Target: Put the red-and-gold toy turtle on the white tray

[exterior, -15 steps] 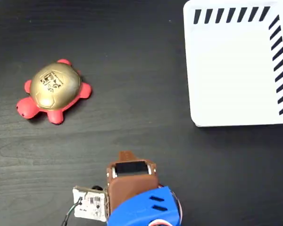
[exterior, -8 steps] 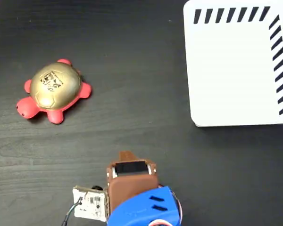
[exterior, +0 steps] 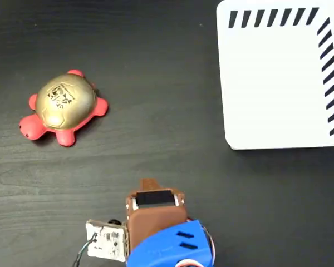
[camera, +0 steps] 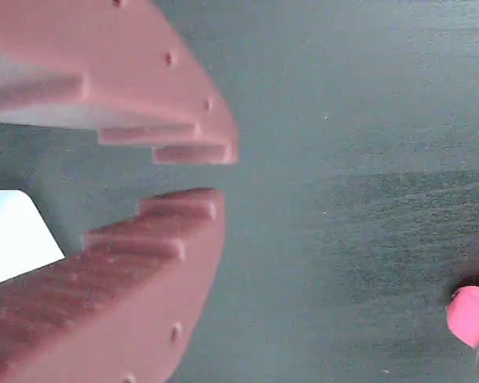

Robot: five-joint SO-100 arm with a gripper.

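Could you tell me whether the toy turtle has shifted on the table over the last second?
No. In the fixed view the red-and-gold toy turtle lies at the same spot, left of the white tray, as before.

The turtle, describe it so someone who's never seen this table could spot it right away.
On the dark wood table in the fixed view, look far left, opposite the white tray at the upper right. The turtle sits alone there: a shiny gold domed shell with a black mark, and red head and legs.

white tray [exterior: 278,78] cut off at rt edge | red-and-gold toy turtle [camera: 473,315] mostly out of wrist view
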